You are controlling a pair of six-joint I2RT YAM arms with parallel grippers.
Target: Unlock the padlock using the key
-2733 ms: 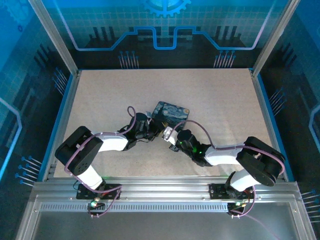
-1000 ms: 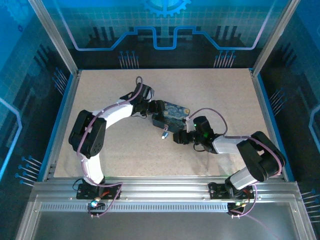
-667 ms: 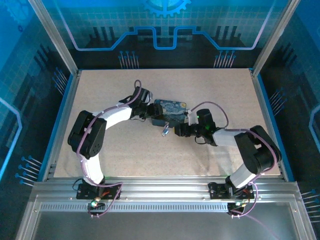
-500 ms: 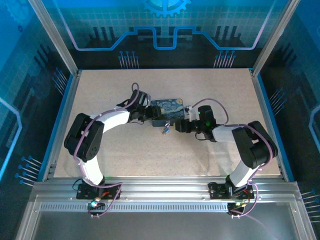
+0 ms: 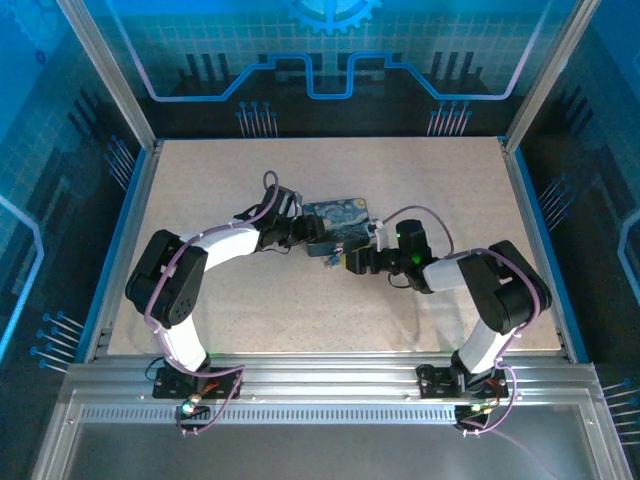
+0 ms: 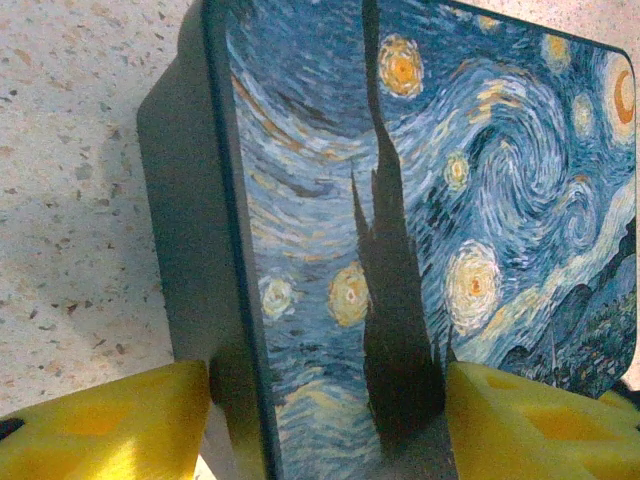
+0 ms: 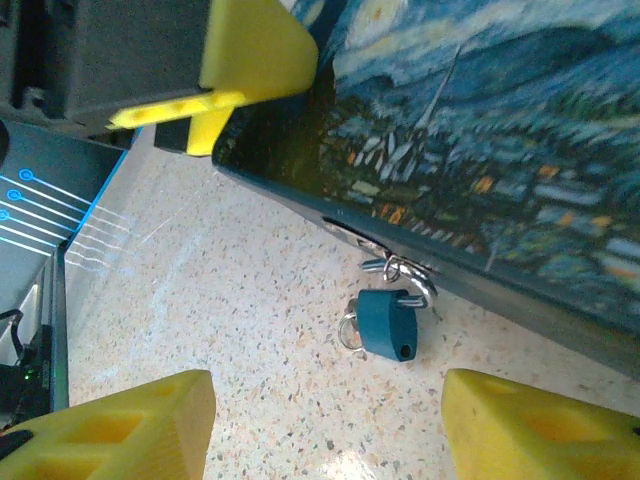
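The padlock (image 7: 388,325) is a small teal lock lying on the table. Its silvery shackle (image 7: 415,283) is hooked through a ring on the front edge of the starry-night tin (image 7: 520,130). From above, the padlock (image 5: 330,257) is a small speck just in front of the tin (image 5: 340,220). A thin silver ring (image 7: 348,331) peeks out beside the lock body; I cannot make out the key. My right gripper (image 7: 328,440) is open, the padlock a short way ahead of its pads. My left gripper (image 6: 328,420) is closed on the tin's left edge (image 6: 235,300).
The speckled table (image 5: 250,300) has free room in front of and beside the arms. Blue rails (image 5: 125,240) and metal posts frame it. A yellow finger of the left gripper (image 7: 255,50) sits at the tin's corner, close to the padlock.
My right gripper has turned, now facing the padlock. The left gripper has shifted slightly along the tin's left end, and the padlock has drawn closer to the tin.
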